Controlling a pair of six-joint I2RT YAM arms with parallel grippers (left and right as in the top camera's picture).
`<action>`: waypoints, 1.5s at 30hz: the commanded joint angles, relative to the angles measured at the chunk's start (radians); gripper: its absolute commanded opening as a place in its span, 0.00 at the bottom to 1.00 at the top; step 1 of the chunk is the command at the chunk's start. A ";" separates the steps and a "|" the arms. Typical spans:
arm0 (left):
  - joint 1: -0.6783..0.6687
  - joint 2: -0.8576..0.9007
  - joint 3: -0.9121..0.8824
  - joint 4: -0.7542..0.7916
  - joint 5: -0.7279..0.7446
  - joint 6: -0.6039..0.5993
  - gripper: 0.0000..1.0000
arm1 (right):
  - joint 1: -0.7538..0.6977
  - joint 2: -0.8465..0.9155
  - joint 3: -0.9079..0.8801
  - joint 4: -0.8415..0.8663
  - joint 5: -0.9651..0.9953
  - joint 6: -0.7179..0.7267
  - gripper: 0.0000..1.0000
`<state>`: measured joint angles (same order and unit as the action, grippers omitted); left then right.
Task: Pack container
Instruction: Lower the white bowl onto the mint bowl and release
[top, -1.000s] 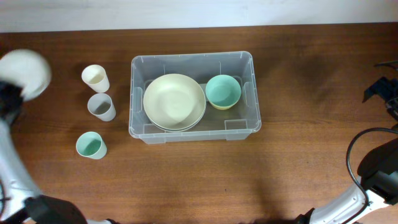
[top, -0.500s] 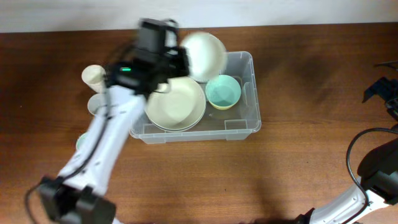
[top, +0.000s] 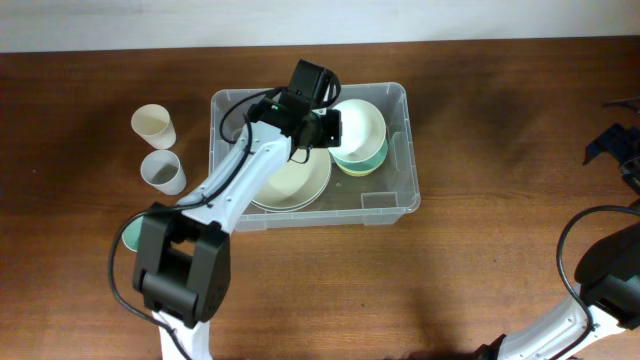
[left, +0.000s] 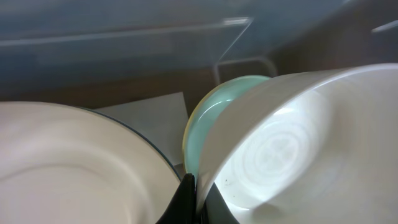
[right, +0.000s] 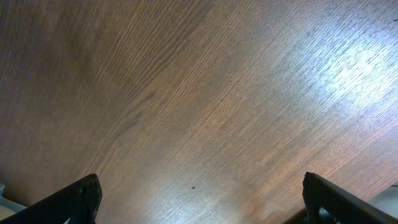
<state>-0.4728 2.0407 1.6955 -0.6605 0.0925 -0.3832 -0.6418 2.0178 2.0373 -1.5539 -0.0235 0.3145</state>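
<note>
The container (top: 396, 204) is a clear plastic bin in the middle of the table. Inside lie cream plates (top: 290, 185) on the left and a mint green bowl (top: 365, 160) on the right. My left gripper (top: 328, 130) reaches into the bin, shut on the rim of a white bowl (top: 362, 122) that hangs tilted just over the mint bowl. In the left wrist view the fingers (left: 186, 198) pinch the white bowl (left: 298, 143) at its edge, with the mint bowl (left: 208, 121) behind it and a plate (left: 74, 162) to the left. My right gripper (right: 202, 199) stands open over bare wood.
Left of the bin stand a cream cup (top: 153, 125) and a grey cup (top: 163, 172); a mint cup (top: 129, 233) shows partly behind my left arm. The bin's clear wall (left: 236, 37) rises close behind the bowls.
My left arm swung in from the far left with the white bowl, crossed the bin's back edge, and now holds it low over the mint bowl. The right arm has not moved.
</note>
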 joint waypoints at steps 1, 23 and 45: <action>0.004 0.020 0.007 0.007 -0.003 0.023 0.01 | 0.000 -0.024 -0.002 0.002 0.009 0.008 0.99; 0.002 0.025 0.007 0.006 0.039 0.023 0.02 | 0.000 -0.024 -0.002 0.002 0.009 0.008 0.99; 0.002 0.068 0.010 0.003 0.042 0.023 0.32 | 0.000 -0.024 -0.002 0.002 0.009 0.008 0.99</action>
<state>-0.4728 2.1006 1.6951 -0.6609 0.1234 -0.3733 -0.6418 2.0178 2.0373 -1.5539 -0.0235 0.3149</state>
